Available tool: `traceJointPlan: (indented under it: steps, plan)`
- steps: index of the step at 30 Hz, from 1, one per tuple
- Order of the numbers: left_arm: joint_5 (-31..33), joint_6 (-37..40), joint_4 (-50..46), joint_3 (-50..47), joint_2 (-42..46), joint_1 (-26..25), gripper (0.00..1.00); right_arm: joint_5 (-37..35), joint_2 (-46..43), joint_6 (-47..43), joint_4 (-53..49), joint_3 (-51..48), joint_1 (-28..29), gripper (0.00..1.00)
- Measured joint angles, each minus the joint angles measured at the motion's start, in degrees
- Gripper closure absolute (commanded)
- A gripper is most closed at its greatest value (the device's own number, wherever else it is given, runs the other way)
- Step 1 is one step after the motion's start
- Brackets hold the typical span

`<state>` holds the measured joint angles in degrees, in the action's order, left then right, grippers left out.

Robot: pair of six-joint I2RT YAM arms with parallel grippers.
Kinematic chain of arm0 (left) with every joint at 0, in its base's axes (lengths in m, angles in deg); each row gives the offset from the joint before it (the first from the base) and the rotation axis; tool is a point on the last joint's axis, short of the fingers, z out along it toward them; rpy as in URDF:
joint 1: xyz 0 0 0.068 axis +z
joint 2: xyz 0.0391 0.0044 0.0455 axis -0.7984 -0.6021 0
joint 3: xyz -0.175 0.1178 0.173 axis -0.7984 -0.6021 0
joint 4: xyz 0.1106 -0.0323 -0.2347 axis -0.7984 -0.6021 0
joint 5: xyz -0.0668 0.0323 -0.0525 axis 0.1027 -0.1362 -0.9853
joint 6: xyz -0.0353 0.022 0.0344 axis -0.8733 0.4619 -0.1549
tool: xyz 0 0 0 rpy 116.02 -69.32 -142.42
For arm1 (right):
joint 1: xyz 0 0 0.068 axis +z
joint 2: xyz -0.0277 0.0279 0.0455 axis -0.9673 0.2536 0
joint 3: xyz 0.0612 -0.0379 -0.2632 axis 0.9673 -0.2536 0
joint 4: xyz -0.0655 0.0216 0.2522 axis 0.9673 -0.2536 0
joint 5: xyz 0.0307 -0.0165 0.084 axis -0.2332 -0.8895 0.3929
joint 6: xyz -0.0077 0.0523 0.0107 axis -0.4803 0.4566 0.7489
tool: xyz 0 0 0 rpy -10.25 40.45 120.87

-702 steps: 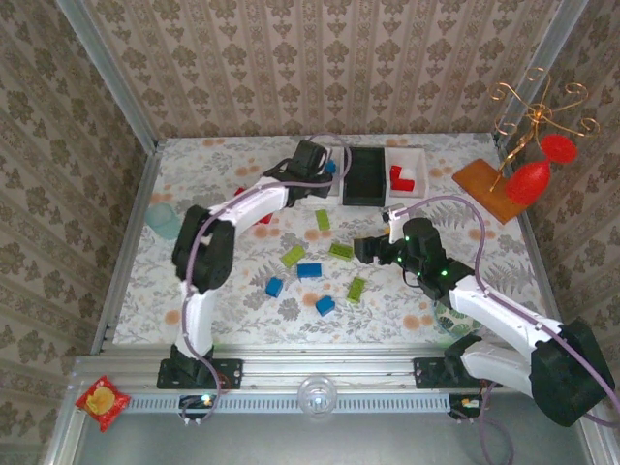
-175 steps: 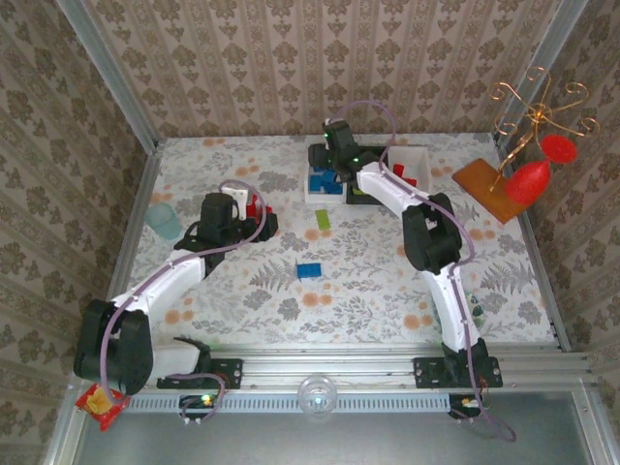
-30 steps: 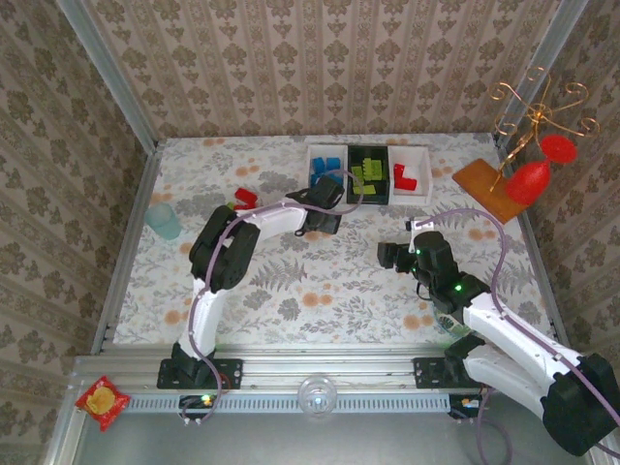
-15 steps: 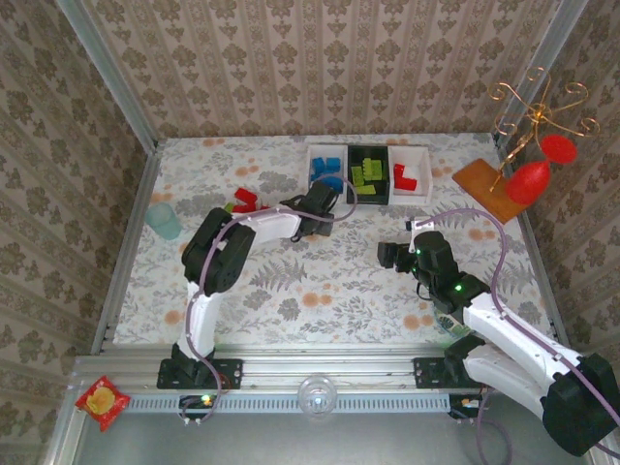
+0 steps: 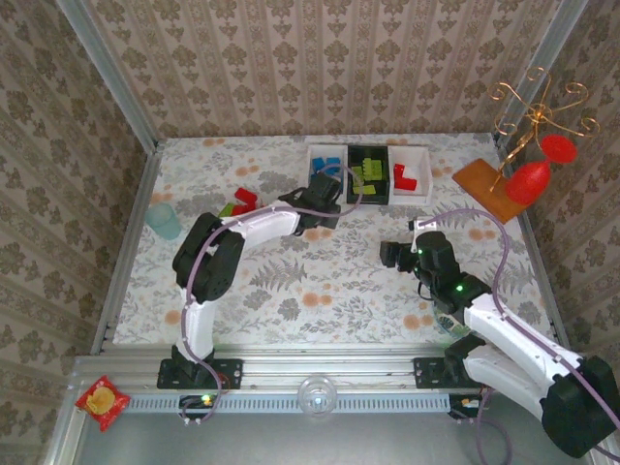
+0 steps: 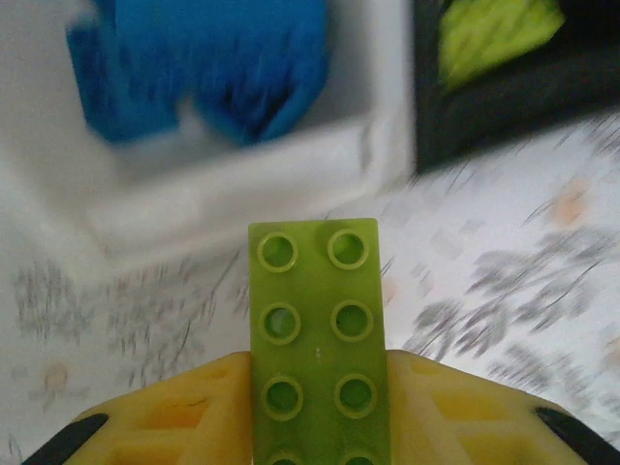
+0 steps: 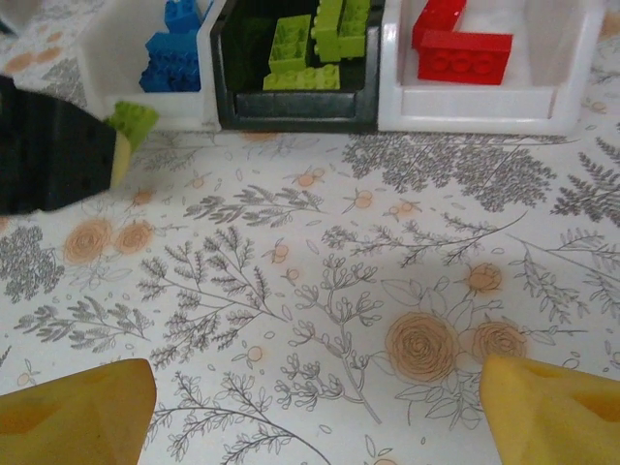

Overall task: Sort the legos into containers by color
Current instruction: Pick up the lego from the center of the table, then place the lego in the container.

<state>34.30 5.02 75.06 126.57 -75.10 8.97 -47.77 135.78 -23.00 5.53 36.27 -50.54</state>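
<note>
The lime brick [image 6: 315, 329] is cut off below, the blue bricks [image 6: 208, 68] blurred.

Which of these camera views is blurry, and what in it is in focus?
Left wrist view: the lime green plastic brick between the yellow fingers is crisp, while the white plastic bin of blue bricks and the black bin behind it are smeared. Right wrist view: sharp across the floral table cover and the bins. Top external view: evenly lit, no strong glare.

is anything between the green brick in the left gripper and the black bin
Nothing visible does. The left gripper is shut on the green brick, and only bare table lies between it and the black bin, ahead to the right. The white bin of blue bricks sits straight ahead.
</note>
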Motion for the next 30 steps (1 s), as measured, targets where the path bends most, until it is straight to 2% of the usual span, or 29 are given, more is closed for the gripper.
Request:
traceJointPlan:
  steps: [5, 8, 17, 21, 26, 28, 30]
  plan:
    - [-0.9, 1.8, 0.3, 10.5, -1.3, -0.6, 0.62, -1.5, -3.2, 0.6, -0.2, -1.0, -1.0, 0.12]
    - [-0.9, 3.1, 1.0, 18.6, -5.2, -0.6, 0.61, -2.2, -4.6, 0.8, -0.3, -1.4, -1.4, 0.12]
    - [-0.9, 5.7, -4.5, 45.7, -27.0, -0.3, 0.57, -2.3, -4.7, 0.8, -0.4, -1.4, -1.4, 0.12]
    - [-2.8, 5.8, -8.6, 54.2, -33.9, 0.5, 0.50, -2.3, -4.6, 0.8, -0.3, -1.4, -1.4, 0.12]
    - [-5.7, 5.9, -9.6, 56.2, -34.1, 1.3, 0.45, -2.3, -4.0, 0.8, -0.3, -1.4, -1.4, 0.12]
    - [-6.8, 5.9, -9.6, 53.6, -32.2, 1.4, 0.43, -2.3, -3.8, 0.8, -0.3, -1.4, -1.4, 0.12]
    - [-7.9, 5.9, -9.0, 46.8, -27.6, 1.7, 0.41, -2.3, -3.8, 0.8, -0.3, -1.5, -1.4, 0.12]
